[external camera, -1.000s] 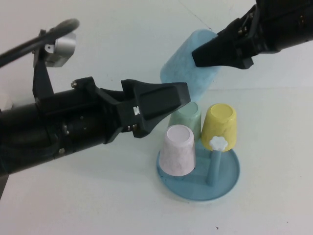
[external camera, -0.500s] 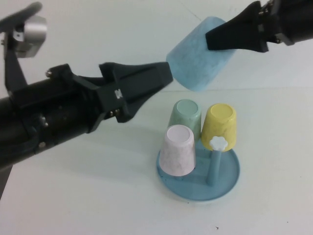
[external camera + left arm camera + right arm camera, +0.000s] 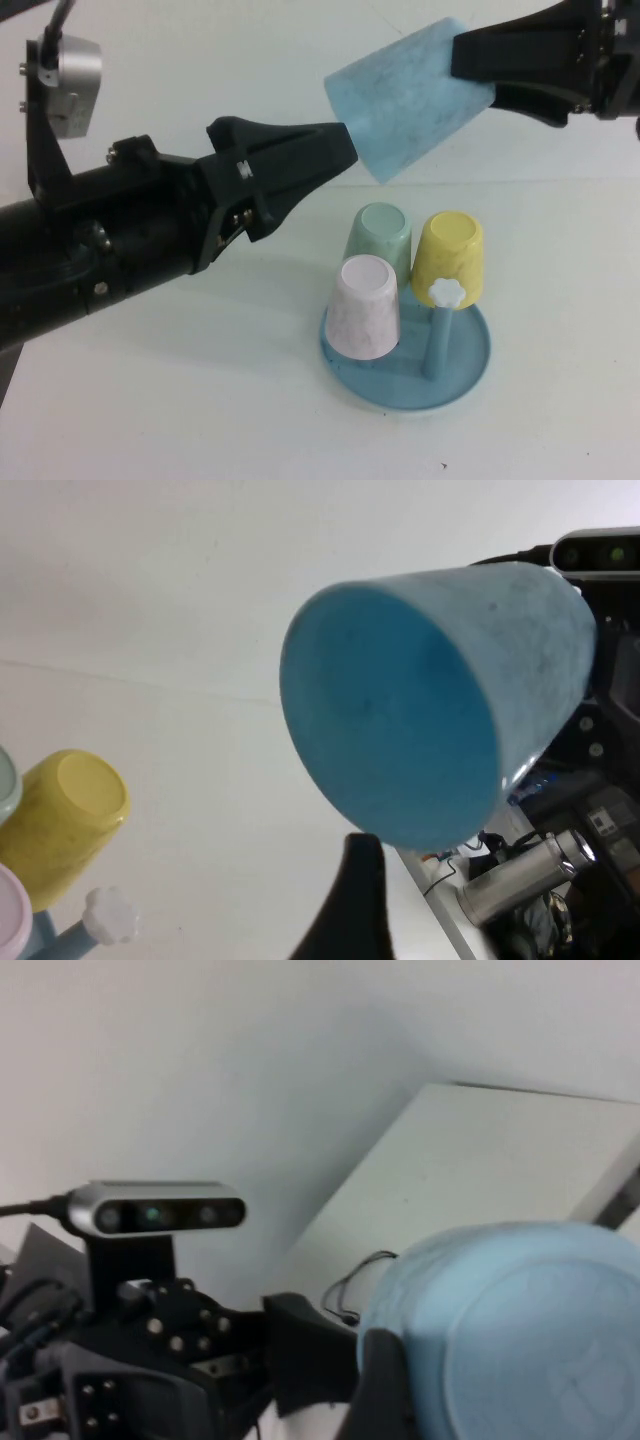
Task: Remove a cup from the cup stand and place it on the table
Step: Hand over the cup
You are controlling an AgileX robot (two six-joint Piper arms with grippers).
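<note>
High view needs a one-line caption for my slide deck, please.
Right gripper holds the blue cup tilted above the cup stand, left gripper pointing at its rim.

High cam sits up on the robot's side, tilted down at the worktop (image 3: 150, 400), close enough that the left arm fills much of the left half and the stand (image 3: 405, 385) lands lower right. The left gripper (image 3: 335, 155) and right gripper (image 3: 480, 70) are both in it, upper middle and upper right.

Left wrist cam looks along its own fingers (image 3: 355, 900), straight into the cup (image 3: 400, 710) mouth at close range, stand pegs peeking in at lower left. Right wrist cam faces back at the left arm, with the cup base (image 3: 520, 1330) huge at lower right. All three views share the cup; the high and left wrist views also share the stand.
</note>
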